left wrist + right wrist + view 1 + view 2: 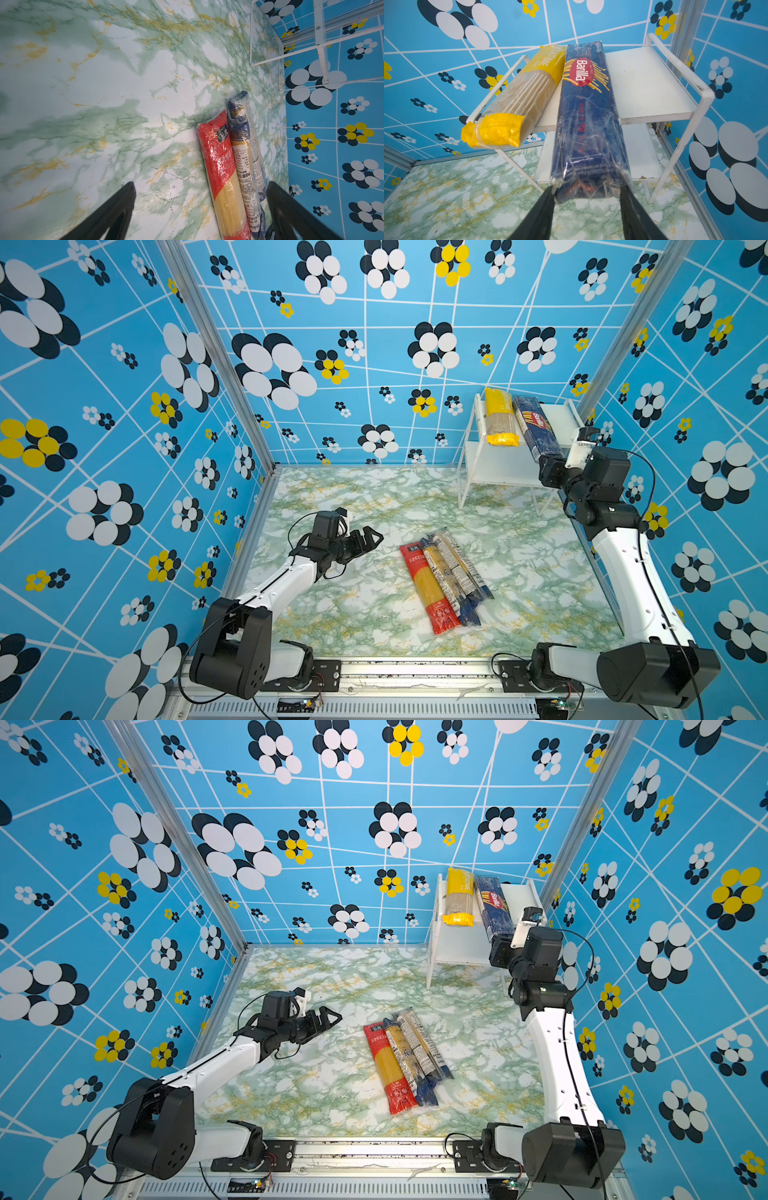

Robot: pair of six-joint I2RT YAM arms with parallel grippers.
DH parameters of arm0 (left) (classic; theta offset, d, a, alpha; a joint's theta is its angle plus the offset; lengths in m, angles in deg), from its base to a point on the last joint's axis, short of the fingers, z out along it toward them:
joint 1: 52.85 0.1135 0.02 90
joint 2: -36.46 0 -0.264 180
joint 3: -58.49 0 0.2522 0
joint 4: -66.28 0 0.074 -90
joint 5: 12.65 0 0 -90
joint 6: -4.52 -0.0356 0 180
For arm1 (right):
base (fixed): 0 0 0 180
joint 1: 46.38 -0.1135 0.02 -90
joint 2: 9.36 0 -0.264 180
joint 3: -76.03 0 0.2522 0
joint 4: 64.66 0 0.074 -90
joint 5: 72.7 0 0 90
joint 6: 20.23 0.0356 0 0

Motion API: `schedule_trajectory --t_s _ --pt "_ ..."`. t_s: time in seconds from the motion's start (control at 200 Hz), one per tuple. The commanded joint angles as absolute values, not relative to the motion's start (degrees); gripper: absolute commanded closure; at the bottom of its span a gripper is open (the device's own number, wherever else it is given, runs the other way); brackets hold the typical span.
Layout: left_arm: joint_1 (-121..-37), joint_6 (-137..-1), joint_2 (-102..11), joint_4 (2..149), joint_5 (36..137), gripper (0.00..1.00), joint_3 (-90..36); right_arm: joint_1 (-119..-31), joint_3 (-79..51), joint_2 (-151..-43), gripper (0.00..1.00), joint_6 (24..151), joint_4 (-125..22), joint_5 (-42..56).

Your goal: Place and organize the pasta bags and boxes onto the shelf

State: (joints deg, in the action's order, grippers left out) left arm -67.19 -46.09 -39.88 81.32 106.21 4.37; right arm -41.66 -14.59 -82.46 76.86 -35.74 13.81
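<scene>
Blue Barilla pack on shelf, clamped by right pincer.

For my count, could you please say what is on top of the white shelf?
A yellow pack and a blue box, side by side, the box's end in the right gripper. The shelf under them is partly covered.

Top views: high at front, looking down across marble table; nearly identical.
Left wrist: low, facing red spaghetti pack.
Right wrist: close behind Barilla pack, facing shelf.
</scene>
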Motion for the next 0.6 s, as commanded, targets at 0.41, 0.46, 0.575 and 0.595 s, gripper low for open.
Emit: schedule_trajectory --t_s 0.41,0.46,0.575,0.595 --pt "-67.51 -46.64 -40.1 80.22 106.17 0.01 3.68 -45.05 -14.43 -84.48 0.47 76.72 -39.2 14.74" --pt "-67.46 -46.69 -40.05 80.33 106.08 0.01 3.68 -45.27 -14.59 -84.73 0.46 76.57 -39.38 14.64" --pt "-67.46 -46.73 -40.1 80.44 105.96 0.01 3.64 -45.55 -15.02 -85.22 0.46 76.32 -39.75 14.18" --pt "-67.47 -46.79 -40.09 80.43 105.95 0.01 3.68 -45.56 -15.04 -85.29 0.46 76.24 -39.89 13.94"
